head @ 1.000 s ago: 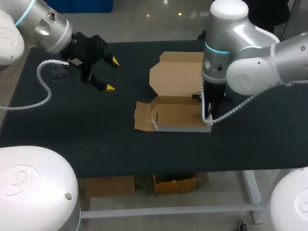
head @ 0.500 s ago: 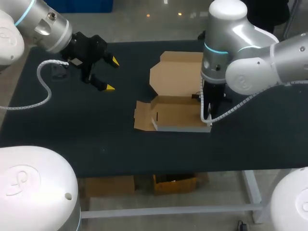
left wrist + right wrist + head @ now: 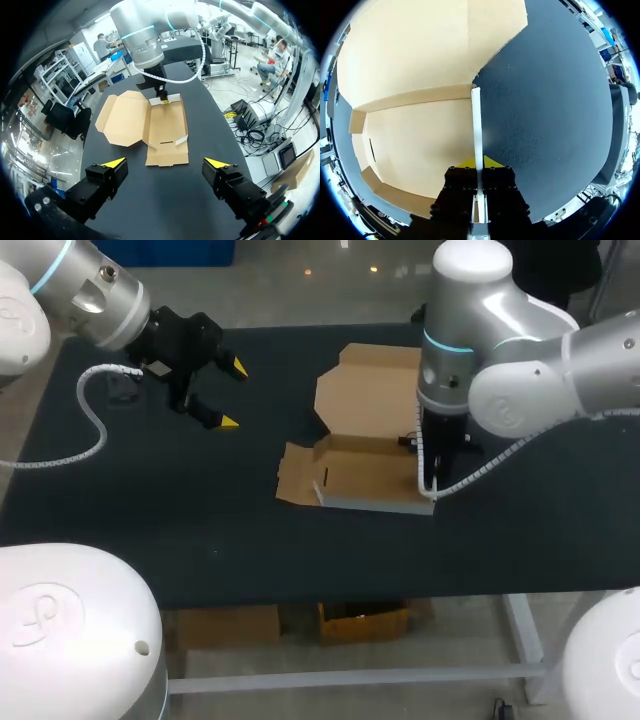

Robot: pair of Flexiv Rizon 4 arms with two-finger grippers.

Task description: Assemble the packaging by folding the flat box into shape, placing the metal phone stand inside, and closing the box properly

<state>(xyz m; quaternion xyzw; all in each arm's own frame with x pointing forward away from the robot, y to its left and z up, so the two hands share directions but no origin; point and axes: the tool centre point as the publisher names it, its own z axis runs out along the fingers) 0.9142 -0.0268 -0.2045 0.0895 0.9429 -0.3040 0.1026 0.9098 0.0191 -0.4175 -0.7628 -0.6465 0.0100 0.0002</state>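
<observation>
The brown cardboard box [image 3: 365, 475] lies open at the table's middle, its lid [image 3: 368, 395] flat behind it and a side flap [image 3: 295, 478] spread to the left. My right gripper [image 3: 479, 162] is shut on the box's thin white right side wall [image 3: 476, 125], which stands upright between the yellow tips. In the head view that gripper [image 3: 428, 480] is mostly hidden under its wrist. My left gripper [image 3: 234, 395] hangs open above the table's back left, well apart from the box [image 3: 167, 127]. No phone stand shows clearly.
A small dark object [image 3: 122, 388] lies near the back left, under my left arm's white cable [image 3: 95, 430]. Bare black tabletop [image 3: 200, 520] stretches in front of the box to the front edge and to its right [image 3: 545, 100].
My right gripper has closed onto the side wall, and the box has shifted slightly to the left. The left arm has stayed put.
</observation>
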